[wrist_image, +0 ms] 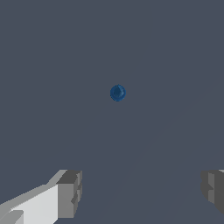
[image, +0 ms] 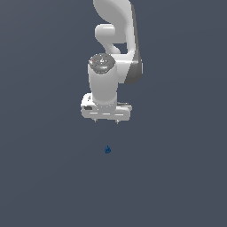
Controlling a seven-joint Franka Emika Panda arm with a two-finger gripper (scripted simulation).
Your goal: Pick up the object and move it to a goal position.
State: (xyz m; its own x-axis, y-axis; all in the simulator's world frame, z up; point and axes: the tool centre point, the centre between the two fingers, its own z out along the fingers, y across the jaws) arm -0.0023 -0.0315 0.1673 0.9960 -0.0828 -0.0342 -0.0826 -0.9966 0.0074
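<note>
The object is a tiny dark-blue piece lying on the grey floor, seen end-on as a small round blob in the wrist view. My white gripper hangs above it in the exterior view, well clear of it, pointing straight down. Its two fingers stand wide apart with nothing between them, so it is open. The object lies apart from both fingertips.
A plain dark grey floor fills both views. The white arm rises behind the gripper toward the top of the exterior view. No other objects or goal marker show.
</note>
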